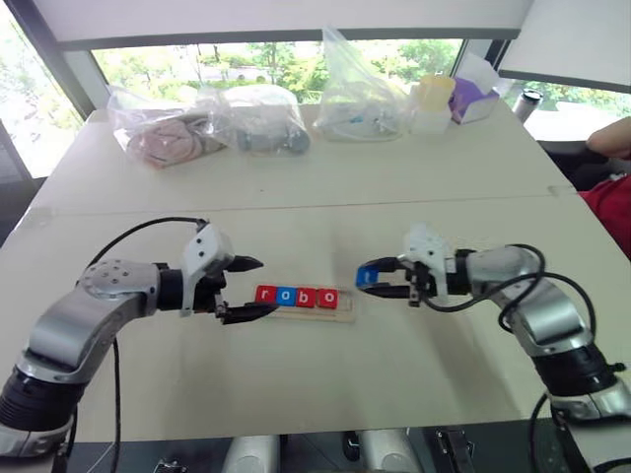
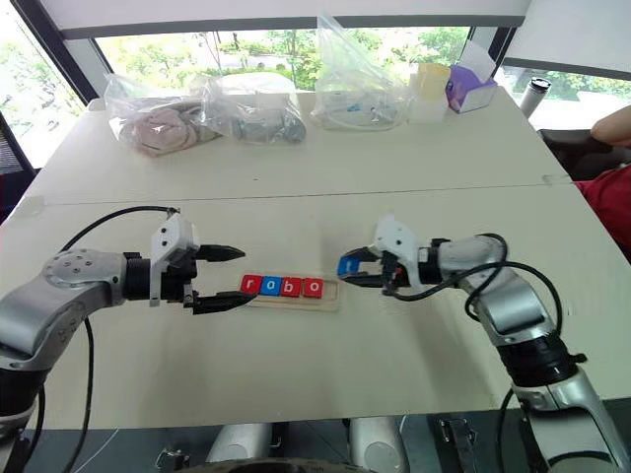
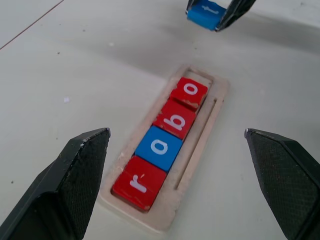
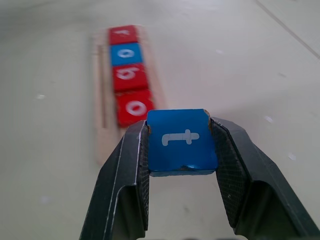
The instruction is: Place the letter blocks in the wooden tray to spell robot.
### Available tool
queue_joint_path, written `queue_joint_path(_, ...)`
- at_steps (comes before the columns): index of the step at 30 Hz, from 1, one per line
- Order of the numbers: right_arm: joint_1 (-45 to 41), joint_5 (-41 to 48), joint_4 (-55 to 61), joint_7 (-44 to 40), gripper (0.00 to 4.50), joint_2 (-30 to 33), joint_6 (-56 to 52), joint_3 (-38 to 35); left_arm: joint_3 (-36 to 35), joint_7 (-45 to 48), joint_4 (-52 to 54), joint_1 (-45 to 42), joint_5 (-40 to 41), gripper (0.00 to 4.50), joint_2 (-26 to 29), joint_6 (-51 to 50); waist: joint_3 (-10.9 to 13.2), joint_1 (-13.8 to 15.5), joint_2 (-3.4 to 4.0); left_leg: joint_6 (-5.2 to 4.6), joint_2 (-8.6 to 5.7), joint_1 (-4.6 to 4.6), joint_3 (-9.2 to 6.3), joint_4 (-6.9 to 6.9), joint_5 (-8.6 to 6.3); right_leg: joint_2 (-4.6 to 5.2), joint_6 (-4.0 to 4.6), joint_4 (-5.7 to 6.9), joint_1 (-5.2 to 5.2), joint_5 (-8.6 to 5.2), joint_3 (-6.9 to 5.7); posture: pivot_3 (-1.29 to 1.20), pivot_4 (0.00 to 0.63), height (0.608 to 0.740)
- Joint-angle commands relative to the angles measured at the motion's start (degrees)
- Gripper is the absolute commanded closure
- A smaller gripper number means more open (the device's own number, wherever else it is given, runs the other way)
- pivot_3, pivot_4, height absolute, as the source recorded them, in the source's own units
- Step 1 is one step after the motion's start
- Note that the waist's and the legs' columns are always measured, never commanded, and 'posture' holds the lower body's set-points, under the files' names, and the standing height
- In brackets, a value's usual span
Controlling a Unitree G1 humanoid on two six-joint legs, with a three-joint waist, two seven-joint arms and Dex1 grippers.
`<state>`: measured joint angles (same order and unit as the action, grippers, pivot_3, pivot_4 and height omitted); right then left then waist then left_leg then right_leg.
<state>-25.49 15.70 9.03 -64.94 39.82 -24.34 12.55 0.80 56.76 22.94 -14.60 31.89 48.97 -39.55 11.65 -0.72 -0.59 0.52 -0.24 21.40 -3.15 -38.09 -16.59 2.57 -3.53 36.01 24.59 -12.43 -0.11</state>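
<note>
The wooden tray [image 1: 345, 314] lies on the table's front middle with a red r [image 1: 265, 294], blue o [image 1: 286, 296], red b [image 1: 307, 297] and red o [image 1: 328, 298] in a row; its right end slot is bare. My right gripper [image 1: 368, 280] is shut on the blue t block [image 4: 182, 141], held just above the table to the right of the tray. My left gripper [image 1: 252, 288] stands open at the tray's left end, one finger on either side of it, touching no block.
Clear plastic bags [image 1: 173, 128] [image 1: 360, 94], a yellow-lidded container [image 1: 434, 99] and a purple box [image 1: 475, 99] line the table's far edge. A person's arm and red clothing [image 1: 611, 187] show at the right. A seam [image 1: 296, 202] crosses the table behind the tray.
</note>
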Motion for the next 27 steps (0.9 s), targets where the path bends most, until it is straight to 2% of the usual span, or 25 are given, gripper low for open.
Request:
queue_joint_path(1, -2.7, -2.6, -1.1, -1.5, 3.3, -0.7, 2.8, 3.0, -1.4, 0.0, 1.6, 0.1, 0.2, 0.0, 0.6, 0.3, 0.0, 0.1, 0.0, 0.0, 0.0, 0.02, 0.0, 0.0, 0.0, 0.03, 0.0, 0.0, 0.0, 0.0, 0.0, 0.0, 0.15, 0.74)
queue_joint_path(8, -4.1, -6.2, -2.2, -4.0, 3.3, 0.4, 4.7, 6.2, -1.7, -1.8, 3.3, 2.3, -0.3, 0.0, 0.5, 0.4, 0.0, 0.0, 0.0, 0.0, -0.01, 0.02, -0.01, 0.0, 0.0, 0.07, -0.01, -0.01, 0.0, 0.0, 0.01, 0.0, 0.15, 0.74)
queue_joint_path(27, -3.0, -9.9, -3.7, 1.2, 3.3, -3.9, 3.1, 7.9, 0.0, -3.5, 3.9, 2.7, -0.9, 0.0, -1.1, 0.8, 0.0, 0.0, 0.0, 0.03, -0.03, 0.0, -0.01, 0.0, 0.02, 0.02, 0.01, 0.03, 0.02, 0.01, 0.0, 0.0, 0.15, 0.74)
